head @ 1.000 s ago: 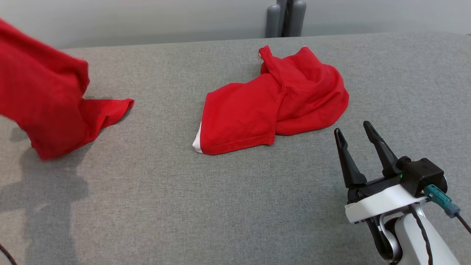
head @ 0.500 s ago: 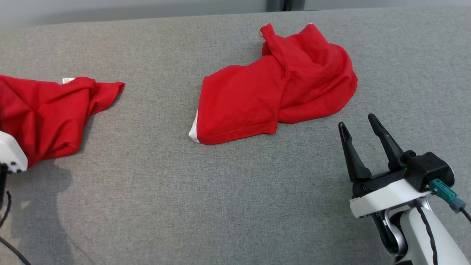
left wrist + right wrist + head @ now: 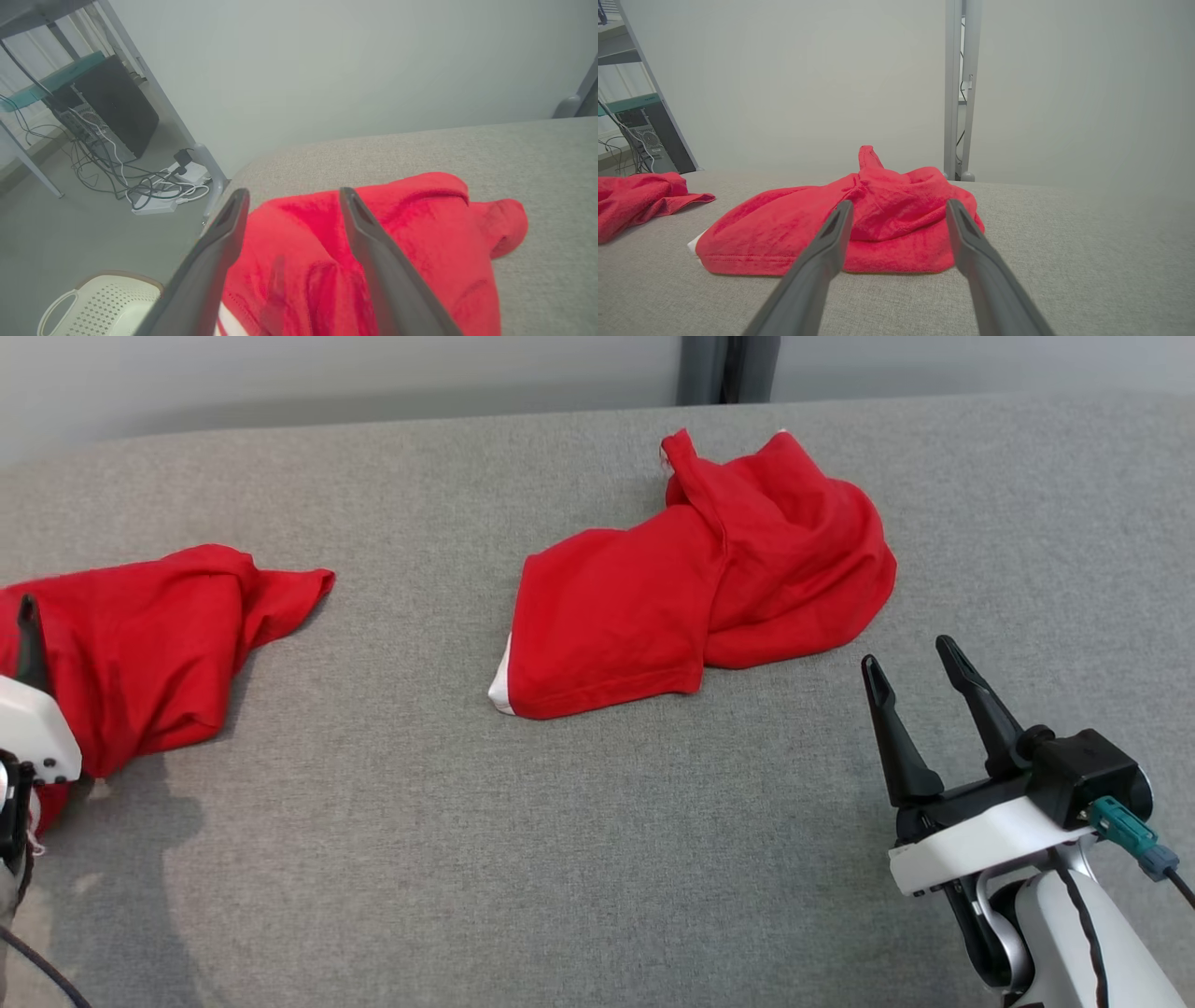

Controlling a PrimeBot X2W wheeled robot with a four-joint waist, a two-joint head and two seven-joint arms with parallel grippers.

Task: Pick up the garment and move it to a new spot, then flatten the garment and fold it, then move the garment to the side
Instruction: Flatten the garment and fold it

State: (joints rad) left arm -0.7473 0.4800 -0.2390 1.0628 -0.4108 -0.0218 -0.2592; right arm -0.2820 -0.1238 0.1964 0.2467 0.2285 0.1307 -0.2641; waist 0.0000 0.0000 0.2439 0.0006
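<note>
The red garment [image 3: 140,635] lies crumpled at the far left of the grey bench [image 3: 597,859], close to the bench's left edge, with one narrow flap reaching toward the middle. A second ago it was hanging in the air at the left, bunched and lifted, with only that flap trailing on the bench; now the whole of it rests on the surface in a low heap. In the left wrist view the garment [image 3: 420,233] spreads under and beyond the left gripper [image 3: 294,192], whose two dark fingers now stand spread wide apart above the cloth and pinch nothing; the grip has let go within the last second. In the head view one dark finger [image 3: 28,635] rises over the heap at the left edge. A second red garment [image 3: 691,588] sits folded over itself at the middle of the bench, well apart from the first, a white edge [image 3: 501,686] showing at its near left corner; its small shift in the picture matches the camera's own move. The right gripper [image 3: 907,653] hovers at the lower right, near that garment, its fingers spread and empty as before. Off the bench's left end, the left wrist view shows a pale perforated basket [image 3: 107,298] and tangled cables [image 3: 149,186] on the floor.
</note>
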